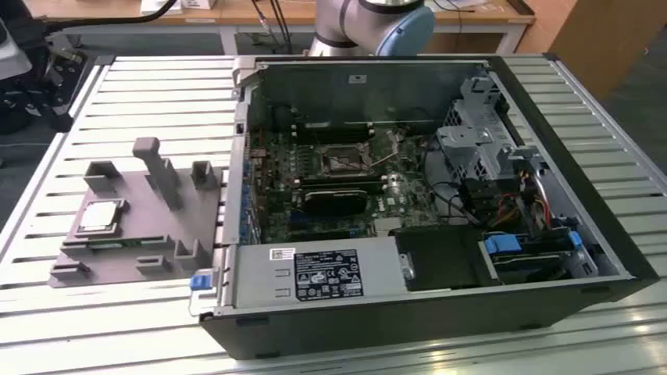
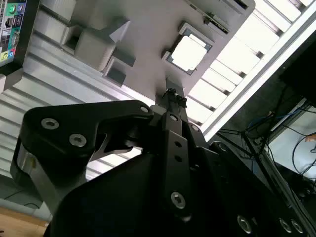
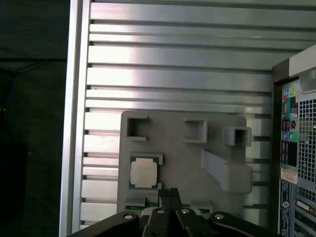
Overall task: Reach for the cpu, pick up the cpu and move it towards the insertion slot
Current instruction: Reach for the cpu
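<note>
1. Reaching is the step in hand, by my judgement: nothing is lifted yet, and the cpu [image 3: 143, 173] lies flat on the grey tray [image 3: 182, 153] with its silver top up.
2. Your gripper [image 3: 170, 195] hangs above the tray in the first wrist view, near the cpu but apart from it and not touching.
3. Its fingertips [image 3: 165, 198] appear pressed together, with only a seam between them, though the angle is awkward. They have hold of nothing.
4. You'll find the cpu near the tray edge farthest from the computer case [image 1: 615, 234]. The tray's tall posts [image 1: 156, 168] stand between the cpu and the case.
5. The tray sits on the slatted metal table [image 1: 156, 86], touching or just beside the side of the case on the exterior view's left.
6. The insertion slot [image 1: 342, 162] is a dark square socket in a silvery frame on the green motherboard [image 1: 276, 211]. It lies inside the open case, well apart from the cpu.
7. For the pick, you need the jaws spread wider than the chip and centred over it. They should come straight down so the pads meet two opposite edges.
8. Take care over the low tray walls hugging the chip, because a tilted approach could catch on them.
</note>
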### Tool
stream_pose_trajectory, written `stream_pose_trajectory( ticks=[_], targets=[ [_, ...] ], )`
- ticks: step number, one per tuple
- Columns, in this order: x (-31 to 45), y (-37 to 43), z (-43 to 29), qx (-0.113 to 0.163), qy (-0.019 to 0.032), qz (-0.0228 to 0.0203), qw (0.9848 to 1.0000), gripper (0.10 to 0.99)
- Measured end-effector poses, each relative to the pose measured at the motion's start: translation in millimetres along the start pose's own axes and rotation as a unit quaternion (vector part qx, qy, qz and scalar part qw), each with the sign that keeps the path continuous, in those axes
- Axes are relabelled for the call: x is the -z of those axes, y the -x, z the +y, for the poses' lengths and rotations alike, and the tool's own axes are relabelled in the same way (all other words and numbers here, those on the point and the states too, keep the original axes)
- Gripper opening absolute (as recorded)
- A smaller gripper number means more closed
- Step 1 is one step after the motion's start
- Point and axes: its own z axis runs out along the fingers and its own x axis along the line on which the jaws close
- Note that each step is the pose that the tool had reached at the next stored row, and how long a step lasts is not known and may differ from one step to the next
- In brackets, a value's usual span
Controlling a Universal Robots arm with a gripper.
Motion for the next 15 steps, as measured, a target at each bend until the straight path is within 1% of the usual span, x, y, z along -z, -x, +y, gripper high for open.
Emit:
stream_pose_trajectory(
  ticks=[6,11,15],
  targets=[
    [0.0,-0.7,0.0,0.0,0.0,0.0,1.0,0.106],
    [-1.2,-5.5,0.1,0.0,0.0,0.0,1.0,0.106],
    [-3.8,-8.8,-0.2,0.0,0.0001,-0.0001,1.0,0.106]
  ],
)
